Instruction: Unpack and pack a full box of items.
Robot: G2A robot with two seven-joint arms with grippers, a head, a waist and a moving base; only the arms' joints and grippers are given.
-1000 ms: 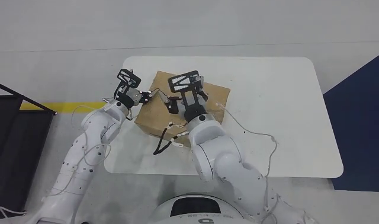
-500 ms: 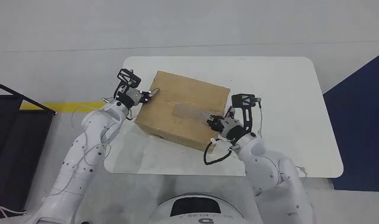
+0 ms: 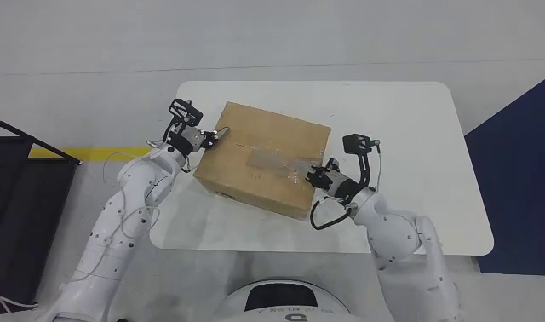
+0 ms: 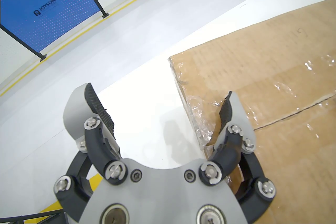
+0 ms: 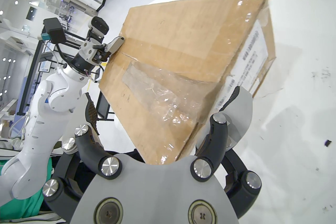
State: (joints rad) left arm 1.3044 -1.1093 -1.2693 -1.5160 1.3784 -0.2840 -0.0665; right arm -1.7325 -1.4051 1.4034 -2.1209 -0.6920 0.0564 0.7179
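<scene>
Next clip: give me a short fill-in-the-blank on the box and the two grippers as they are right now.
The cardboard box sits on a white ____. Its top flaps are ____. Clear ____ runs along its top seam. The left gripper and right gripper both stand ____.
Missing words: table; closed; tape; open.

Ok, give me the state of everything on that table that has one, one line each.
cardboard box, closed, flaps down.
clear tape, partly peeled off the top seam, wrinkled.
left gripper, open, at one end edge of the box.
right gripper, open, by the box edge at the other end.
</scene>
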